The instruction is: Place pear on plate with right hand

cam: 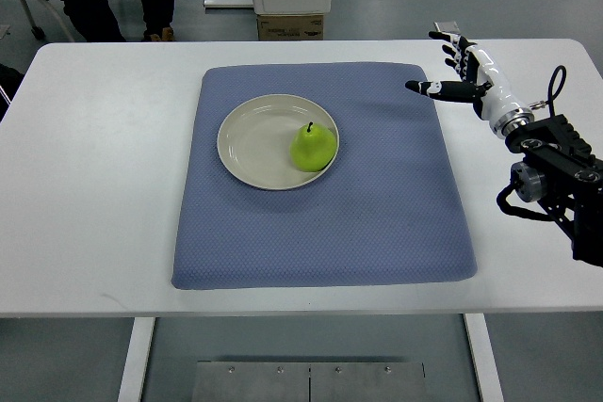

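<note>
the green pear [313,147] is sitting on the right side of the plate [247,143], on the blue mat [377,204]. the right hand [466,71] is hanging off to the side with fingers spread apart, holding nothing.

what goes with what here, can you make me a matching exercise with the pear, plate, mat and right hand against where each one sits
Things:
1. pear
2. plate
3. blue mat
4. right hand

Places:
a. spread flat on the white table
b. on the left half of the mat
c. open, over the table off the mat's far right corner
d. on the right side of the plate

Pairs: 1-d, 2-b, 3-a, 4-c
</note>
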